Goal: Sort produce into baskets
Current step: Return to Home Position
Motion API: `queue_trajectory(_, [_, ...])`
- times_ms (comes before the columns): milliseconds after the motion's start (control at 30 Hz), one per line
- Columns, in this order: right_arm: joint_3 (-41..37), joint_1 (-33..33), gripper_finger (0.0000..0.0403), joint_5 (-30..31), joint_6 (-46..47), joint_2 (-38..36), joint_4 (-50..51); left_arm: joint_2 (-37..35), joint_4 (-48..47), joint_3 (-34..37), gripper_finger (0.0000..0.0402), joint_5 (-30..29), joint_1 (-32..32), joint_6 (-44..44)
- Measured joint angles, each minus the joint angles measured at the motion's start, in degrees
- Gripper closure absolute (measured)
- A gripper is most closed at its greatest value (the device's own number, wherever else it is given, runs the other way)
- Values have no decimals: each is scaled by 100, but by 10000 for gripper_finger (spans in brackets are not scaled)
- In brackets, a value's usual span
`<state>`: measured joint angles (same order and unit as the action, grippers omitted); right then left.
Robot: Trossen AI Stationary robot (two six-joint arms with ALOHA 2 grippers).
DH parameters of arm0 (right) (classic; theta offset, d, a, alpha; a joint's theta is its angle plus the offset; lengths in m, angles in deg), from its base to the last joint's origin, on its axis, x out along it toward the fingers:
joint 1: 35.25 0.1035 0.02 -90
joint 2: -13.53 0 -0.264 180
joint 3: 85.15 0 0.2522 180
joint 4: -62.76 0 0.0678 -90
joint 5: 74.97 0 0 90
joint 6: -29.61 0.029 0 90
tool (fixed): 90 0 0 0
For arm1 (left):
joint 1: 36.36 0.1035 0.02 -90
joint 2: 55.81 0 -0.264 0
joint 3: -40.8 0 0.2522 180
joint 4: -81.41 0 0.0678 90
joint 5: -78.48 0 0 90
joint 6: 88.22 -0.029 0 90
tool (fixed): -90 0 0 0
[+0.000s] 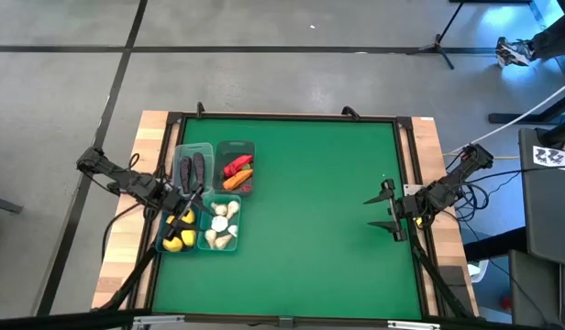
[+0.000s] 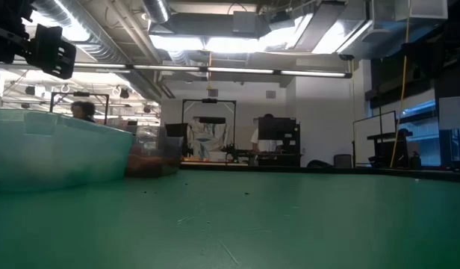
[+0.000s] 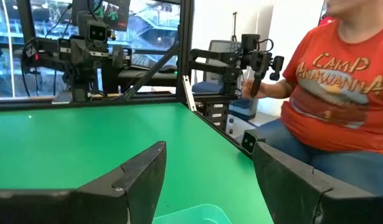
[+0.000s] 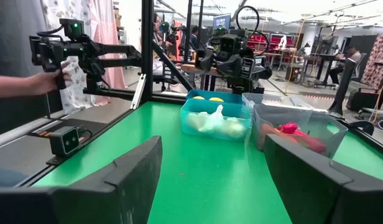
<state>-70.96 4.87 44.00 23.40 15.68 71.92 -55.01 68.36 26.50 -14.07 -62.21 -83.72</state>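
Produce (image 1: 222, 223) all inside four baskets (image 1: 254, 165), left side of bench (image 1: 310, 183) | step: homing, sorting looks done | left gripper (image 1: 189, 196) spread, empty, above baskets | right gripper (image 1: 385, 213) spread, empty, near bench's right edge | next: keep both arms still

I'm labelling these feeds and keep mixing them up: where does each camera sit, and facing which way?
High: overhead, straight down on the green table; left pincer above four translucent plastic bins, right pincer at the right edge.
Low: table height, level into the room; dark arm part top left.
Left wrist: past its open pincer, across the table to a person in a red shirt.
Right wrist: past its open pincer to the blue-teal translucent plastic bin of white garlic bulbs, shared with the high view.
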Motion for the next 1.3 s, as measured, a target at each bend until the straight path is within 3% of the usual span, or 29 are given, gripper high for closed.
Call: queue_trajectory(1300, [0,0,123,-5,-2,0,-22,0,13,0,164,-5,0,215])
